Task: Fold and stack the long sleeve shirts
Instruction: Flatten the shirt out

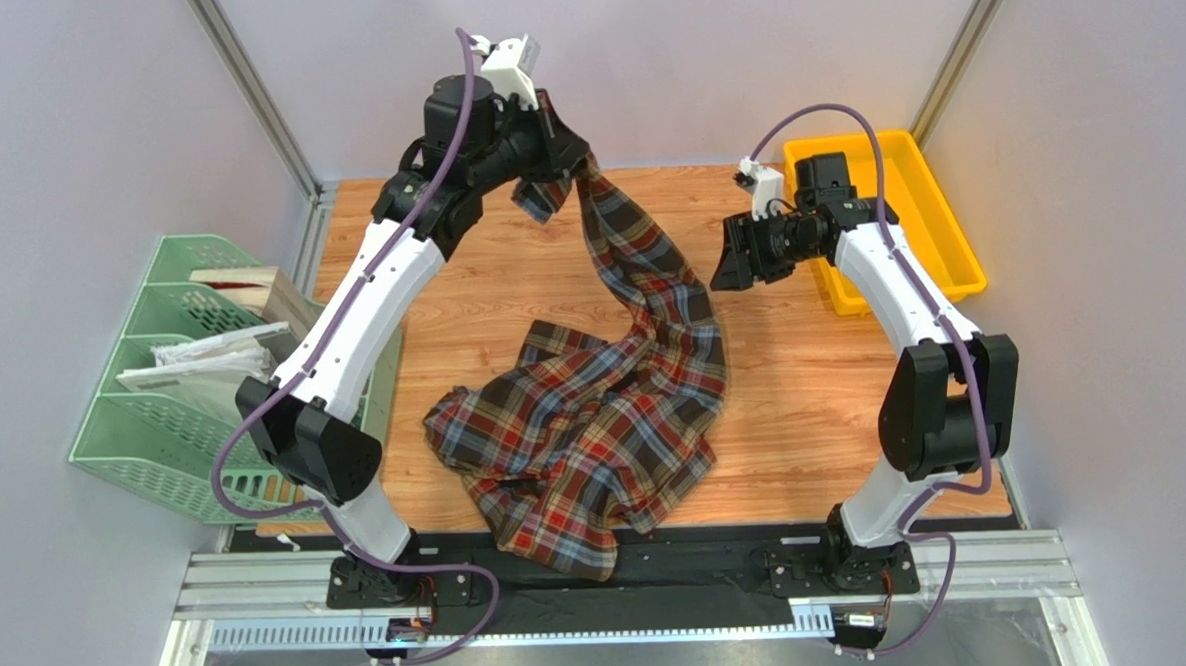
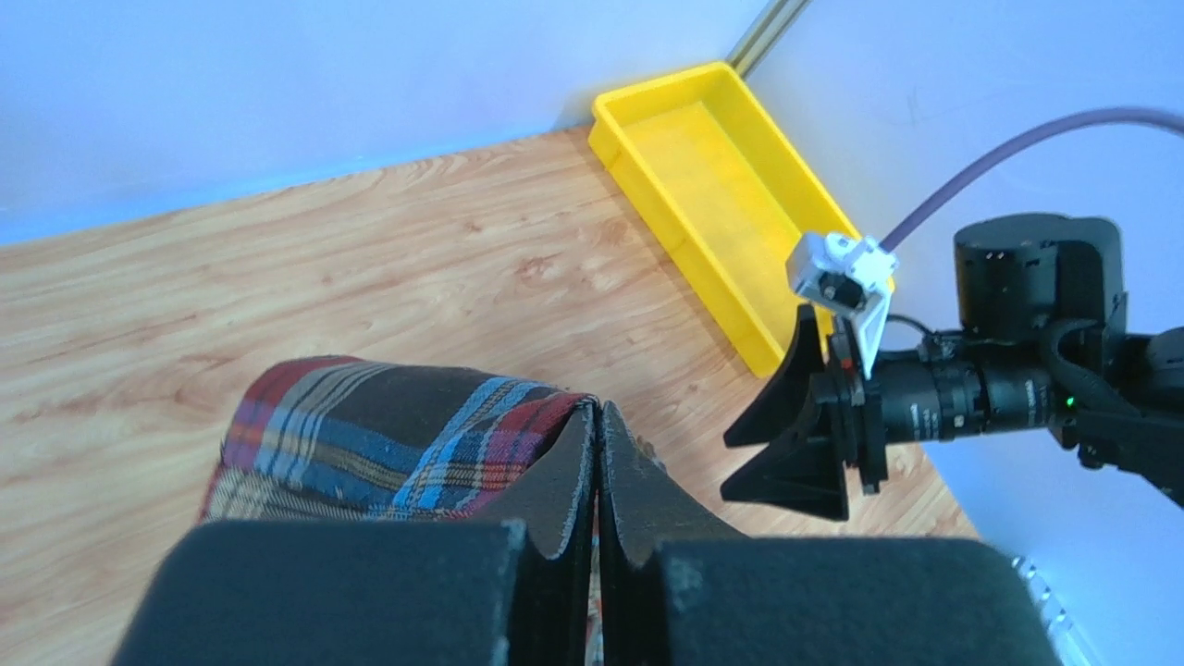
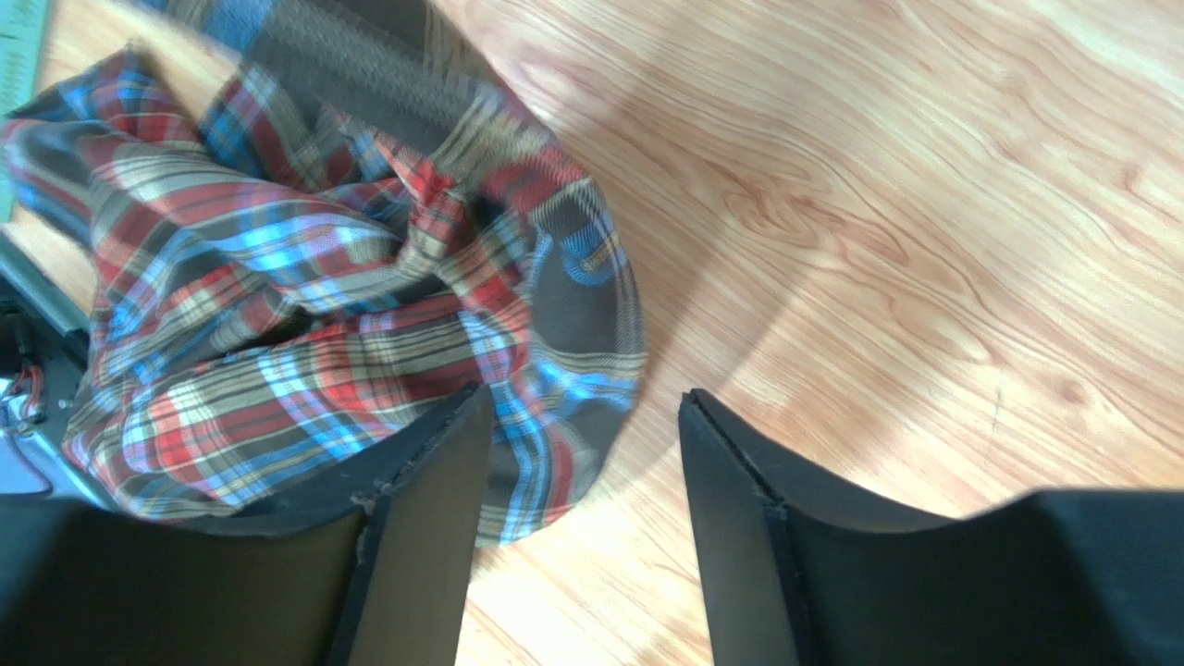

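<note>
The soft flannel shirt (image 1: 588, 424) in dark brown, red, blue and cream plaid lies crumpled on the near middle of the wood-grain bench (image 1: 813, 399). One strip of it rises toward the far left, where the left end effector (image 1: 574, 166) is pressed together, pinching the cloth aloft. The right end effector (image 3: 584, 403) hangs spread and empty near the cloth. A yellow plastic tray (image 1: 932, 206) sits at the far right corner. A green plastic rack (image 1: 137, 428) stands off the left edge. Pale grey walls (image 1: 79, 130) enclose the bench.

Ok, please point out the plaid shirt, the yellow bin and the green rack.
plaid shirt (image 1: 589, 439), top view, crumpled middle part.
yellow bin (image 1: 925, 206), top view, bare floor.
green rack (image 1: 169, 464), top view, near mesh wall.
</note>
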